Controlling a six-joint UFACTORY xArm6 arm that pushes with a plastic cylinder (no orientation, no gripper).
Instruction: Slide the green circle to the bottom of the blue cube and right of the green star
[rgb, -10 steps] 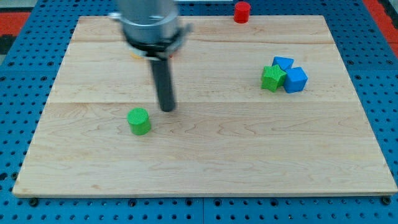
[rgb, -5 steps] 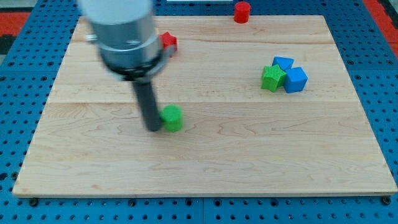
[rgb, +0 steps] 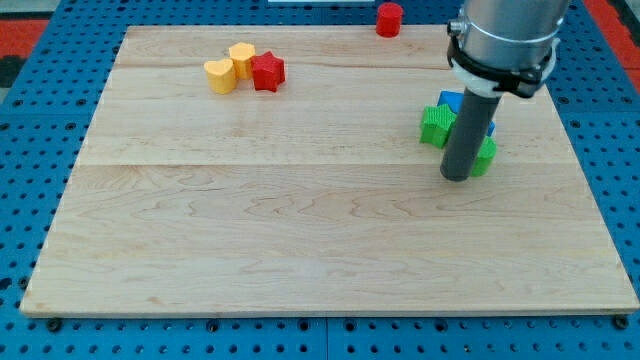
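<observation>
My tip rests on the board at the view's right. The green circle sits right against the rod's right side, mostly hidden behind it. It lies just below the blue cube, which the rod largely covers, and to the lower right of the green star. A second blue block peeks out above the star, behind the rod.
A yellow heart, a yellow block and a red star cluster at the upper left. A red cylinder stands at the board's top edge. The wooden board lies on a blue pegboard.
My tip has swept from the board's left middle to the right, and the green circle has moved with it to just below the blue cube. The arm no longer hides the yellow and red cluster.
</observation>
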